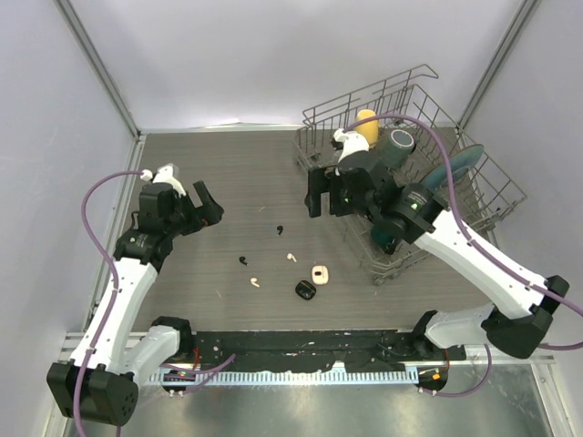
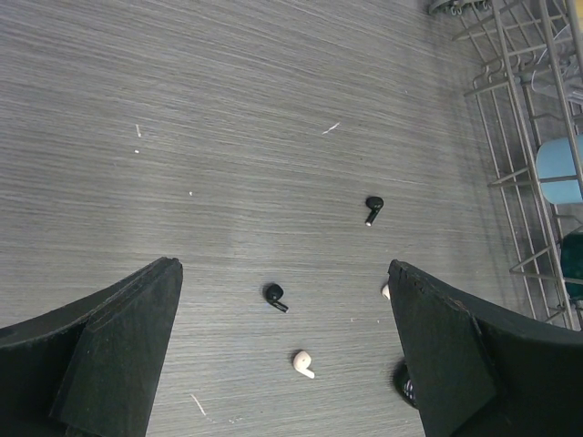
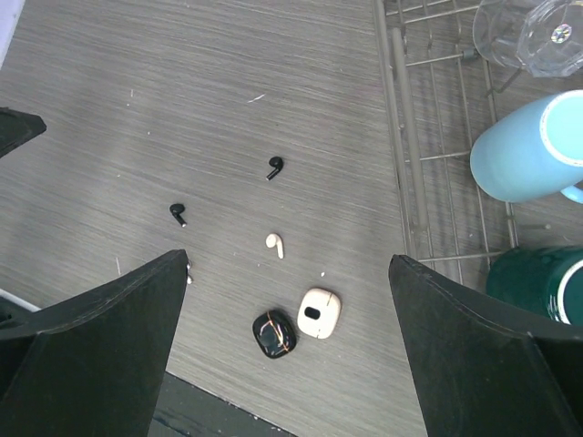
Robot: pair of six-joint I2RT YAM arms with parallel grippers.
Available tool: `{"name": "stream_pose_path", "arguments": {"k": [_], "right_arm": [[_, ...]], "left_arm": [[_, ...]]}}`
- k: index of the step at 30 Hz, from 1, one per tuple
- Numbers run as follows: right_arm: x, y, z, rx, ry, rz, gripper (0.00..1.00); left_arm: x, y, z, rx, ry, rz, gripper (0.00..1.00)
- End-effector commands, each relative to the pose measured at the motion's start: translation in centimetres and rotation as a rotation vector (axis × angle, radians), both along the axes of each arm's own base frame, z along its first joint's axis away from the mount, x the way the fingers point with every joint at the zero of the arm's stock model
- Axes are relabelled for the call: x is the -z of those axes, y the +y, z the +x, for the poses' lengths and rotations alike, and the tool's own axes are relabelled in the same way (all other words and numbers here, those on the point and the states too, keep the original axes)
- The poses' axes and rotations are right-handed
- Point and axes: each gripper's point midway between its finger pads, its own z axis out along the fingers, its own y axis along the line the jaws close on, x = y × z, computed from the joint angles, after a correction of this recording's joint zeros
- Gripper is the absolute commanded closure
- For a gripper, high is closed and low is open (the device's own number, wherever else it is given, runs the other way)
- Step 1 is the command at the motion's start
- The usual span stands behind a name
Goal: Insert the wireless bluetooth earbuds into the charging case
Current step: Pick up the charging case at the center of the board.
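left gripper (image 1: 208, 202): i see it hanging over the left part of the table (image 1: 228, 164), jaws spread wide, nothing between them
right gripper (image 1: 325, 194): also released and empty, held above the table just beside the left edge of the dish rack (image 1: 410, 96)
far black earbud (image 1: 279, 228): lying on the bare table, farthest from the arm bases, between the two grippers
near black earbud (image 1: 243, 260): on the table, left of and nearer than the far black one, well apart from it
right cream earbud (image 1: 291, 258): on the table, near the cream case, not touching it; my left wrist view shows only a sliver of it past one finger
left cream earbud (image 1: 255, 281): on the table, just nearer than the near black earbud; in my right wrist view a finger half hides it
cream case (image 1: 320, 273): on the table near the front edge, a dark slot showing on its top
black case (image 1: 305, 289): just beside the cream case on its near left, close but apart; orange glints on top
case lids: from here both look shut
earbuds in cases: none, all four lie loose on the table
rack contents: a light blue cup (image 3: 524, 150), a dark green cup (image 3: 537, 282) and a clear glass (image 3: 533, 32) inside the wire
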Motion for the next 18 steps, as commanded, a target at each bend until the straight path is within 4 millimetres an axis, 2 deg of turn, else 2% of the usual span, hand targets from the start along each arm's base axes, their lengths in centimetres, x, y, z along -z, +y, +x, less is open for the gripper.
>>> {"name": "stream_pose_path", "arguments": {"k": [1, 5, 8, 9, 11, 12, 18], "right_arm": [[-2.4, -0.9, -0.8, -0.006, -0.065, 0.074, 0.02], [-1.0, -0.6, -1.2, -0.002, -0.023, 0.097, 0.03], [1.7, 0.2, -1.7, -0.017, 0.048, 0.092, 0.07], [3.6, 0.6, -1.6, -0.014, 0.092, 0.075, 0.08], [5.5, 1.0, -1.6, -0.007, 0.138, 0.052, 0.12], [7.1, 1.3, -1.6, 0.001, 0.172, 0.024, 0.14], [12.2, 1.3, -3.5, 0.017, 0.258, -0.057, 0.20]], "left_arm": [[-0.5, 0.0, -0.3, 0.005, -0.031, 0.004, 0.00], [-0.6, 0.4, -0.4, -0.001, -0.028, 0.023, 0.00], [-0.4, 0.6, -0.7, 0.003, -0.016, 0.044, 0.00], [-0.3, 0.8, -0.8, 0.004, -0.017, 0.057, 0.00], [-0.2, 1.1, -1.1, -0.001, -0.008, 0.072, 0.00], [-0.2, 1.1, -1.2, -0.001, -0.010, 0.072, 0.00], [0.6, 2.7, -1.6, -0.073, -0.004, 0.122, 0.00]]}}
